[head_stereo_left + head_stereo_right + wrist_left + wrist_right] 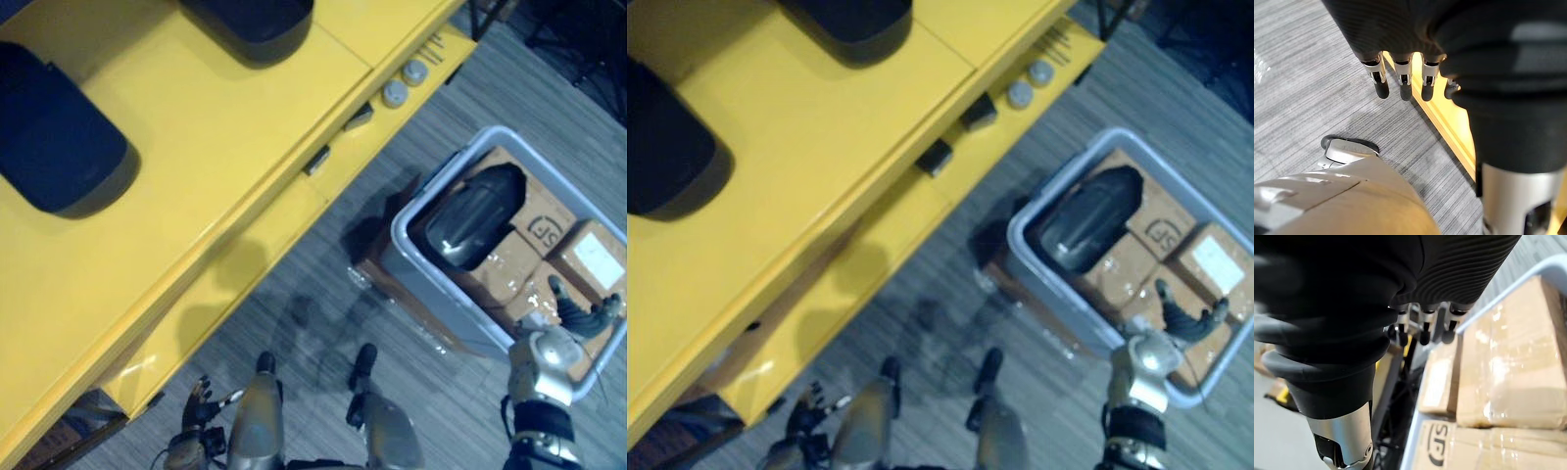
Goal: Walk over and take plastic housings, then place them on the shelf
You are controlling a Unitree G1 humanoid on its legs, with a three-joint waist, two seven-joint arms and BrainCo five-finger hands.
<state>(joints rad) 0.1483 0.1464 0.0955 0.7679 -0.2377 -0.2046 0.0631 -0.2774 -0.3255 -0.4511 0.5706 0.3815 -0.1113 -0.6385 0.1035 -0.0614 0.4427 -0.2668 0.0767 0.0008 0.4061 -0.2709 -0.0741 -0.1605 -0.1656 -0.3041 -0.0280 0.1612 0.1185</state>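
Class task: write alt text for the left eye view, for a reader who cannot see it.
A dark plastic housing lies on cardboard boxes in a grey bin on the floor, with the robot's open right hand over the bin's near corner. Two more housings sit on the yellow shelf alongside.

Black housing [477,217] in grey bin [436,289]; two more housings [59,147] on yellow shelf [225,127]

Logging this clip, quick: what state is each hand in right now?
Left hand: open, holding nothing.
Right hand: open, holding nothing.
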